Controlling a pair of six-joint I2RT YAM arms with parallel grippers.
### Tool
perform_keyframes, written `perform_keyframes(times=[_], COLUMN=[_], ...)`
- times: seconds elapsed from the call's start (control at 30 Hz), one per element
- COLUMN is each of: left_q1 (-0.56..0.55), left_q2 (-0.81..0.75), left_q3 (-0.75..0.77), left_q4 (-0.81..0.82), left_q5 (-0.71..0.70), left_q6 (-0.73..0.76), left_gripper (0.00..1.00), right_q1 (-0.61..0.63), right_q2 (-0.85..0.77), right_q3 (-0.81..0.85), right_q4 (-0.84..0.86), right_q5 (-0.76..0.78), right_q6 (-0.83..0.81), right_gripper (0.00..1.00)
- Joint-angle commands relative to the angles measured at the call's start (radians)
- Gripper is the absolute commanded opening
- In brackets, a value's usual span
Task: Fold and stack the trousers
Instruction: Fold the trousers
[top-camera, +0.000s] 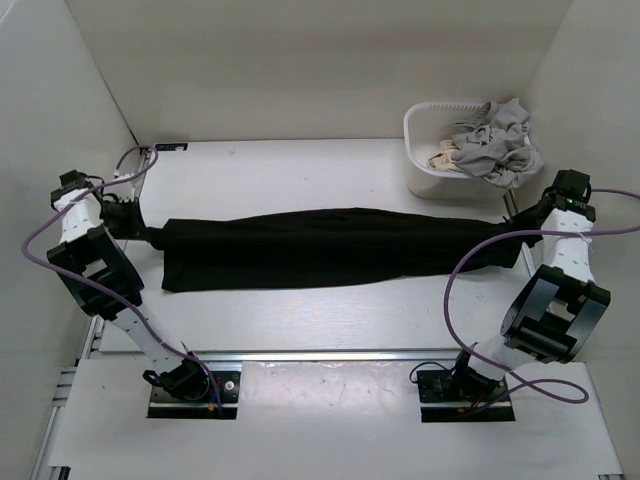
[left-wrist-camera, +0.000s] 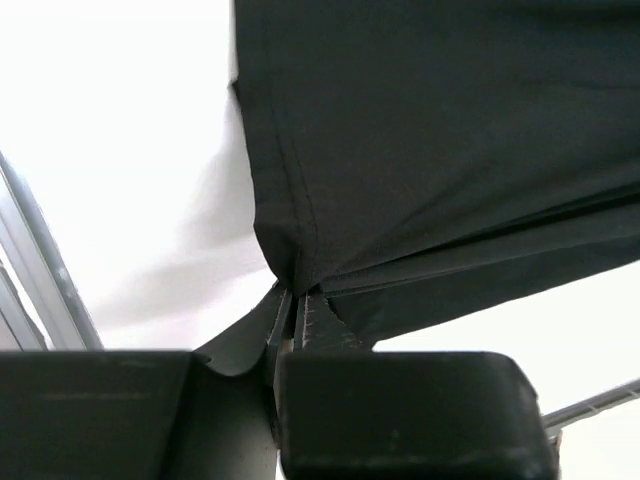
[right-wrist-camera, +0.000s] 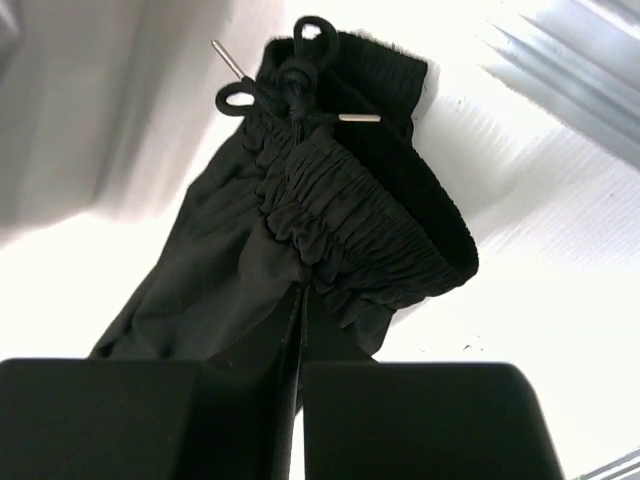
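Trousers (top-camera: 320, 245) in left hand (left-wrist-camera: 295, 312), right hand (right-wrist-camera: 300, 305)

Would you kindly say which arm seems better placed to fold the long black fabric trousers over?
Probably left: its end effector is shut on the hem end of the long black fabric trousers, far from the white plastic basket.

Elastic waistband (right-wrist-camera: 385, 235) of the black trousers (right-wrist-camera: 205, 275), knotted drawstring (right-wrist-camera: 292, 78) above, tight in the right pincer (right-wrist-camera: 298, 305)

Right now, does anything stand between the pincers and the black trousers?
Nothing visible does. The left pincer is shut on the leg end of the trousers, and the right pincer is shut on their elastic waistband.
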Motion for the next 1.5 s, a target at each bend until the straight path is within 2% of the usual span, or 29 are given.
perform_keyframes(times=[0.0, 0.1, 0.17, 0.23, 0.37, 0.4, 0.43, 0.47, 0.5, 0.53, 0.6, 0.67, 0.77, 0.87, 0.9, 0.93, 0.97, 1.07, 1.27, 1.37, 1.47], left_q1=[-0.004, -0.031, -0.045, -0.045, -0.045, -0.045, -0.045, -0.045, -0.045, -0.045, -0.045, -0.045, -0.045, -0.045, -0.045, -0.045, -0.045, -0.045, -0.045, -0.045, -0.045], left_q2=[-0.077, -0.089, -0.115, -0.148, -0.158, -0.158, -0.158, -0.149, -0.149, -0.149, -0.149, -0.149, -0.149, -0.158, -0.158, -0.168, -0.168, -0.168, -0.158, -0.158, -0.158], left_q3=[0.065, 0.014, -0.112, -0.253, -0.404, -0.416, -0.43, -0.43, -0.43, -0.442, -0.454, -0.464, -0.464, -0.432, -0.418, -0.401, -0.367, -0.324, -0.304, -0.313, -0.313], left_q4=[-0.053, -0.063, -0.063, -0.011, 0.101, 0.111, 0.111, 0.111, 0.111, 0.111, 0.111, 0.101, 0.092, 0.08, 0.066, 0.057, 0.045, -0.007, -0.017, -0.017, -0.026], left_q5=[0.079, 0.079, 0.048, -0.035, -0.156, -0.156, -0.165, -0.165, -0.165, -0.165, -0.165, -0.165, -0.188, -0.201, -0.201, -0.201, -0.191, -0.145, -0.187, -0.199, -0.21], left_q6=[0.04, 0.089, 0.127, 0.152, 0.19, 0.191, 0.2, 0.2, 0.2, 0.2, 0.209, 0.218, 0.227, 0.227, 0.227, 0.218, 0.218, 0.218, 0.198, 0.178, 0.178], left_gripper=[0.14, 0.14, 0.14, 0.14, 0.14, 0.14, 0.2, 0.25, 0.29, 0.39, 0.53, 0.59, 0.6, 0.61, 0.61, 0.61, 0.62, 0.63, 0.63, 0.63, 0.63], right_q1=[-0.045, -0.054, -0.068, -0.091, -0.158, -0.158, -0.158, -0.158, -0.158, -0.158, -0.158, -0.158, -0.129, -0.073, -0.053, -0.014, -0.003, 0.006, 0.043, 0.057, 0.057], right_q2=[0.0, 0.032, 0.032, 0.032, 0.049, 0.061, 0.075, 0.087, 0.097, 0.097, 0.06, 0.013, -0.026, -0.049, -0.058, -0.058, -0.058, 0.023, 0.207, 0.272, 0.313], right_q3=[0.056, 0.056, -0.002, -0.043, -0.123, -0.123, -0.123, -0.123, -0.123, -0.14, -0.168, -0.206, -0.238, -0.261, -0.261, -0.277, -0.286, -0.254, -0.141, -0.097, -0.097], right_q4=[-0.004, -0.037, -0.024, 0.016, 0.097, 0.098, 0.098, 0.107, 0.107, 0.107, 0.107, 0.117, 0.108, 0.087, 0.078, 0.078, 0.113, 0.125, 0.089, 0.068, 0.087], right_q5=[0.029, 0.029, 0.064, 0.064, 0.015, 0.001, -0.02, -0.066, -0.076, -0.076, -0.065, -0.036, 0.018, 0.091, 0.13, 0.186, 0.187, 0.168, 0.22, 0.245, 0.241], right_q6=[-0.021, -0.041, -0.05, -0.039, -0.027, -0.042, -0.057, -0.07, -0.089, -0.09, -0.103, -0.116, -0.125, -0.134, -0.134, -0.134, -0.134, -0.134, -0.11, -0.097, -0.087], right_gripper=[0.0, 0.0, 0.0, 0.0, 0.02, 0.06, 0.11, 0.21, 0.25, 0.29, 0.41, 0.48, 0.57, 0.58, 0.75, 0.77, 0.91, 0.92, 0.91, 0.84, 0.7])
